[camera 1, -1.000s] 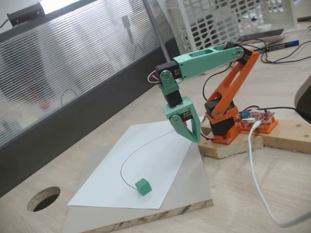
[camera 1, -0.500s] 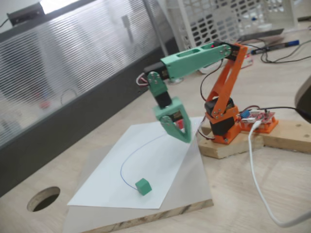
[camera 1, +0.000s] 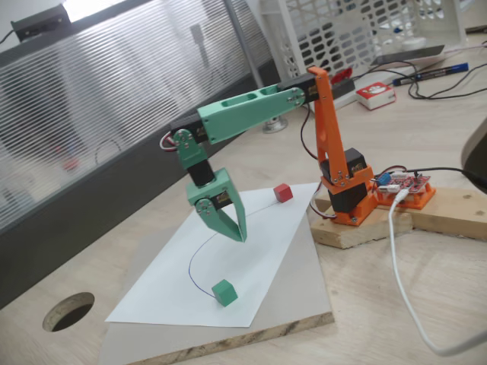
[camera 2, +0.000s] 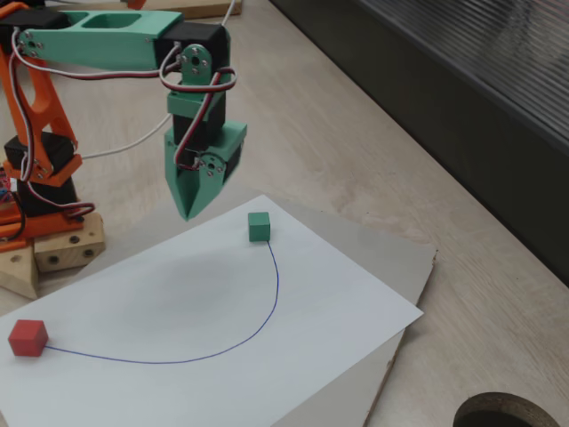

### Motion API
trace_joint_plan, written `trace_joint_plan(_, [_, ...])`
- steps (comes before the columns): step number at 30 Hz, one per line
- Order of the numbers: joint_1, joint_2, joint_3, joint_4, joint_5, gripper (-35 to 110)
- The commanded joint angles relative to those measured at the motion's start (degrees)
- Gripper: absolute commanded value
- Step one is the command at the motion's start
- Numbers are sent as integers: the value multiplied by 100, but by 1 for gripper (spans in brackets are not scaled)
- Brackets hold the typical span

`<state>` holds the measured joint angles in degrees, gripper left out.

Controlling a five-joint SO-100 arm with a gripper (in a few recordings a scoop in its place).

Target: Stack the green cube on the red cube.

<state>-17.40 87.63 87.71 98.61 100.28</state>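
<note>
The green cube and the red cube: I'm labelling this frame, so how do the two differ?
The green cube is teal-green; the red cube is red. The green cube sits at one end of the blue curved line, nearer the gripper; the red cube sits at the other end, nearer the orange base. Both are small, matte, similar-sized, resting untouched on the white paper.

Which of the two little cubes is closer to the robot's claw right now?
The green cube. In both fixed views the gripper hangs above the white paper close to it, while the red cube sits at the far end of the drawn blue line.
</note>
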Motion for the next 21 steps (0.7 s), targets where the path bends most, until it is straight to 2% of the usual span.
trace_joint_plan(1, [-88, -281, -598, 26, 44, 0])
trace_joint_plan(13, [-141, -791, -1020, 18, 35, 0])
trace_joint_plan(21, [-817, -817, -1134, 18, 44, 0])
